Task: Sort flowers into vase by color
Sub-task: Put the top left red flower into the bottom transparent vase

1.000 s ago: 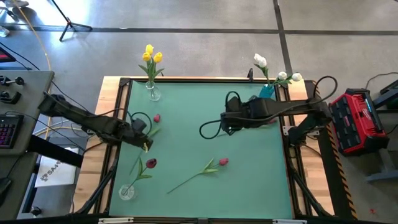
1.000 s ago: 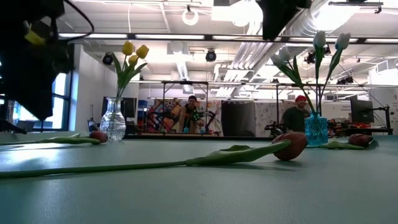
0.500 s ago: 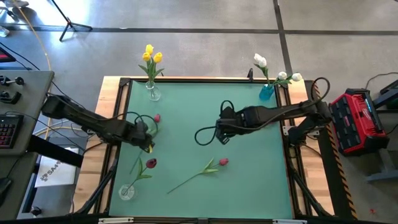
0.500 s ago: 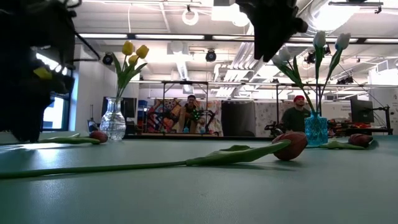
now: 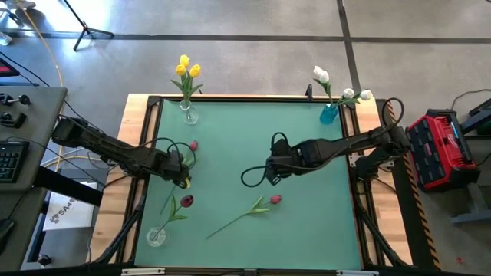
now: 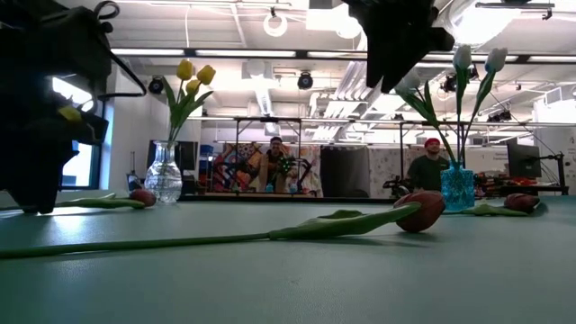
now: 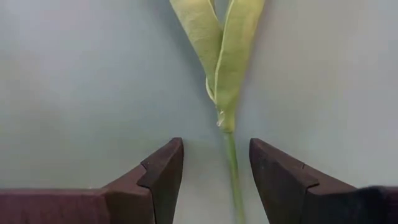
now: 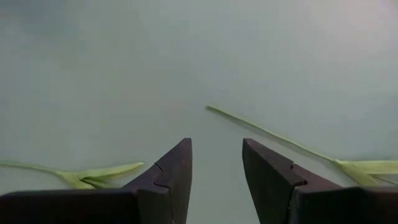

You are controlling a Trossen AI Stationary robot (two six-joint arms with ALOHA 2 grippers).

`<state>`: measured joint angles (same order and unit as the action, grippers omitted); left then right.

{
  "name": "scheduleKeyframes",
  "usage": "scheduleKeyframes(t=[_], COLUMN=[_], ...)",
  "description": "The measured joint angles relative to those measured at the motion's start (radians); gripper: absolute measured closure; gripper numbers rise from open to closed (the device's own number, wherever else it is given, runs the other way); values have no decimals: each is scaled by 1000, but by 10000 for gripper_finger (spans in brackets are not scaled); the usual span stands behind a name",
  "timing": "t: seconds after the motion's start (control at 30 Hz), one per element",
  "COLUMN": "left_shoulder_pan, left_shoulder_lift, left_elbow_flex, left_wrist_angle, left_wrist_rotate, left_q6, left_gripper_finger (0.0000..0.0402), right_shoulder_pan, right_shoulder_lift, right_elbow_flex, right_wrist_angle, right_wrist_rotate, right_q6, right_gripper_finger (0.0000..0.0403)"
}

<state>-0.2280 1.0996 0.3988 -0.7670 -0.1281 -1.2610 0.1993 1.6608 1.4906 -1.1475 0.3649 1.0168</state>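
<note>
Left gripper [image 7: 214, 180] spread, straddling a red tulip's stem [image 7: 233, 171]; right gripper [image 8: 216, 180] spread above the mat [image 5: 230, 130].

— Any readable words, labels or numbers?
— None legible. Faint dark print on the white sheet [image 5: 64, 211] lying left of the table [image 5: 253, 123], too small to make out.
— Brand on the red case [image 5: 437, 149] at the right?
— Pale marking there, unreadable.
— Signs in the room beyond, at table height?
— Colourful boards [image 6: 236, 167] far behind, no lettering to be read.
— Wrist views?
— Bare green surface, stems and leaves only; no writing.
</note>
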Motion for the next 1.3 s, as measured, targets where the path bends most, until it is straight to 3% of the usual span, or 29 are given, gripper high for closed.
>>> scheduleKeyframes(t=[0.23,0.67,1.03,1.3], left_shoulder_pan=[-1,-1,-2,-2], left_shoulder_lift=[-11,-50,-61,-179], left_elbow_flex=[-1,-6,-6,-5], left_wrist_angle=[2,43,85,138], left_wrist_rotate=[-11,-89,-96,-99], left_q6=[-8,69,95,95], left_gripper_finger=[260,393,399,401], right_shoulder_pan=[3,39,69,75], right_shoulder_lift=[0,0,0,0], right_elbow_flex=[0,0,0,0], right_wrist_angle=[31,191,250,293], right_wrist_rotate=[-11,-26,1,1], right_q6=[29,93,155,157], right_gripper_finger=[274,274,274,274])
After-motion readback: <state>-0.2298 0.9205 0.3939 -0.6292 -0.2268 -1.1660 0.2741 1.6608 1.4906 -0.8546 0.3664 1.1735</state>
